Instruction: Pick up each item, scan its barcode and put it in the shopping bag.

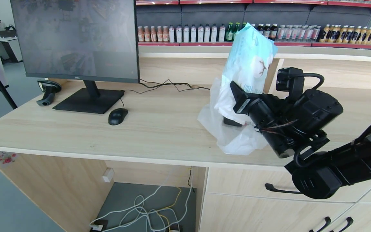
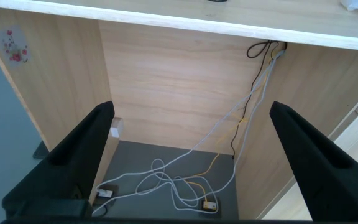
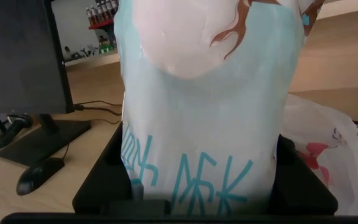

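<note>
Right pincer [image 1: 238,95] clamps the lower end of the pale-blue pack [image 1: 249,61], upright at the shopping bag [image 1: 233,140], 3 o'clock of the mouse [image 1: 117,116] on the counter [image 1: 159,129]. Left pincer [image 2: 191,155] hangs released. The pack looks light, soft and slick-filmed, so I'd hold it by its flat sides.

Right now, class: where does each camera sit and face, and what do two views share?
Head view: robot's head, facing down at counter; right gripper holds packet at shopping bag.
Left wrist view: above counter level, facing cables; open left gripper.
Right wrist view: behind the packet, facing the monitor.
Shared: head and right wrist both show packet and monitor.
</note>
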Tool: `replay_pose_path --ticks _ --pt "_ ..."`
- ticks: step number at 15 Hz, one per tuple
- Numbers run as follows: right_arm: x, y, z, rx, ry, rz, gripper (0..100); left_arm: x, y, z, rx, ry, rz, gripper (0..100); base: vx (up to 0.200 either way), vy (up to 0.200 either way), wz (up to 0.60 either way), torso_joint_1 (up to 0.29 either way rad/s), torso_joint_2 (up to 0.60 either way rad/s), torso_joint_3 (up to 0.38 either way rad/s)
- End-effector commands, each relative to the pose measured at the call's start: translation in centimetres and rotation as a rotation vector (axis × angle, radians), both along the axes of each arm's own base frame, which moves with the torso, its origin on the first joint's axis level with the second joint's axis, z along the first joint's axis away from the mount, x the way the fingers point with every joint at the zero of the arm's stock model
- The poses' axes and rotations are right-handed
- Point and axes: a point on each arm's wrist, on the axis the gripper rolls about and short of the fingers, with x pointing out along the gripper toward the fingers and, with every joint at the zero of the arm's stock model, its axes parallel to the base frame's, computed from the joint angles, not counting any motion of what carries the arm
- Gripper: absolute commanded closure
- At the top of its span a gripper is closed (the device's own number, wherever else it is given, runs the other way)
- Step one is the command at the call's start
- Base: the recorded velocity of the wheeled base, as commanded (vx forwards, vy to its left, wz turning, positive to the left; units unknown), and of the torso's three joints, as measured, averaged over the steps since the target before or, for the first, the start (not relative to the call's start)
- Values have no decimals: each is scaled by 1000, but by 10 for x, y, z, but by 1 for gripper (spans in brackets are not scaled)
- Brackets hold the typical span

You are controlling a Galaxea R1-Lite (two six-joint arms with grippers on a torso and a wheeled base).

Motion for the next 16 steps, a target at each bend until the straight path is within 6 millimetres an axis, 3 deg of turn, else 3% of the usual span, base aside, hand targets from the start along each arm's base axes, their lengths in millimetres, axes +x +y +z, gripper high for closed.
replay_pose_path --ticks 1,6,10,16 --pt "-6 -14 -11 -44 43 -27 100 0 0 0 0 -1 1 0 0 0 0 0 0 0" --pt "-5 -31 -6 -107 42 -78 100 0 0 0 0 -1 1 0 0 0 0 0 0 0" --pt "-5 -44 -8 -178 155 -79 100 0 0 0 0 -1 1 0 0 0 0 0 0 0" --pt "-5 -44 -21 -228 251 -46 100 0 0 0 0 -3 1 0 0 0 0 0 0 0"
